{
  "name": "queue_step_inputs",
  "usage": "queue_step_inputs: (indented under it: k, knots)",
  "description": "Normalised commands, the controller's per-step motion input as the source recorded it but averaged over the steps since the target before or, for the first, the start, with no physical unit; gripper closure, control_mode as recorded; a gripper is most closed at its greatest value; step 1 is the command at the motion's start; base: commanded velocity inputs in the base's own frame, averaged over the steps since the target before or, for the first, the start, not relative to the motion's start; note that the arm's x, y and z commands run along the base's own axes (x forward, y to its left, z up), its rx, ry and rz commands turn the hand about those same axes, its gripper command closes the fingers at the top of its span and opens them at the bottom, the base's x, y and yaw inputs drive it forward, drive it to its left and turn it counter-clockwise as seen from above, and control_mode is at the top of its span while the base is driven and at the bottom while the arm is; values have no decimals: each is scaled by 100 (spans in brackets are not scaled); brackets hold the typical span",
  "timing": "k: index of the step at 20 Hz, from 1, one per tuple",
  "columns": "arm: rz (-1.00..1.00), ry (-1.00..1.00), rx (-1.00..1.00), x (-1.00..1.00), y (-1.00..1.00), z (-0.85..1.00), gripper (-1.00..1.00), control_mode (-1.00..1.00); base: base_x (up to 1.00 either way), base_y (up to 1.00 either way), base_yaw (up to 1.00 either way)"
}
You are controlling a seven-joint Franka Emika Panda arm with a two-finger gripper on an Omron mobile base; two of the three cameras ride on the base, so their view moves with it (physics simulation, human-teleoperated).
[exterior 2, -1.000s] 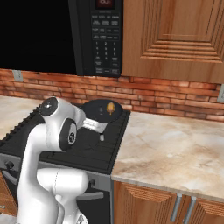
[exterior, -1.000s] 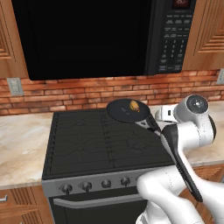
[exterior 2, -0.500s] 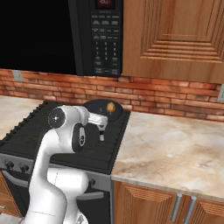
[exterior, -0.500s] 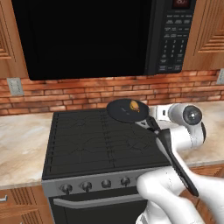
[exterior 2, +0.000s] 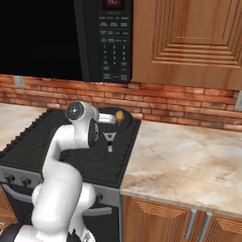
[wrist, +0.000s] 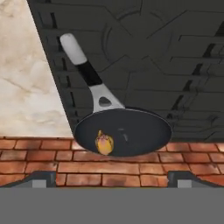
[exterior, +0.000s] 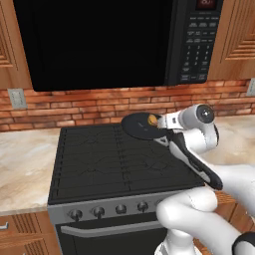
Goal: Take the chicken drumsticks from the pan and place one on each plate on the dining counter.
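Observation:
The pan (exterior: 138,127) is a dark round skillet on the back right burner of the stove, and its handle (wrist: 89,74) has a silvery end. One golden-orange chicken drumstick (wrist: 104,143) lies in the pan (wrist: 124,132) near its rim; it also shows as an orange spot, the drumstick (exterior: 152,119) (exterior 2: 119,115). My gripper (wrist: 113,178) is open with nothing between its fingers. It hovers at the pan's right rim and looks across it, clear of the drumstick. The plates and the dining counter are out of view.
The black stove (exterior: 109,159) has knobs along its front edge. A black microwave (exterior: 104,40) hangs low over it against a red brick wall (exterior 2: 189,111). Marbled worktops flank the stove, one on the right (exterior 2: 189,165) and one on the left (exterior: 25,164). Wooden cabinets hang above.
My wrist has swung round and the hand has moved up to the pan's rim. The pan and drumstick have stayed put, and the jaws have stayed open.

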Motion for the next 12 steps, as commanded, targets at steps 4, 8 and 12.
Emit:
queue_step_inputs:
  k: [4, 8, 12]
  knots:
    - [8, 30, 0, 41, 1, 10, -100, -100, 0, 0, 0]
    - [1, 21, -1, 38, 0, -24, -100, -100, 0, 0, 0]
    - [1, -8, -1, 8, 0, -88, -100, -100, 0, 0, 0]
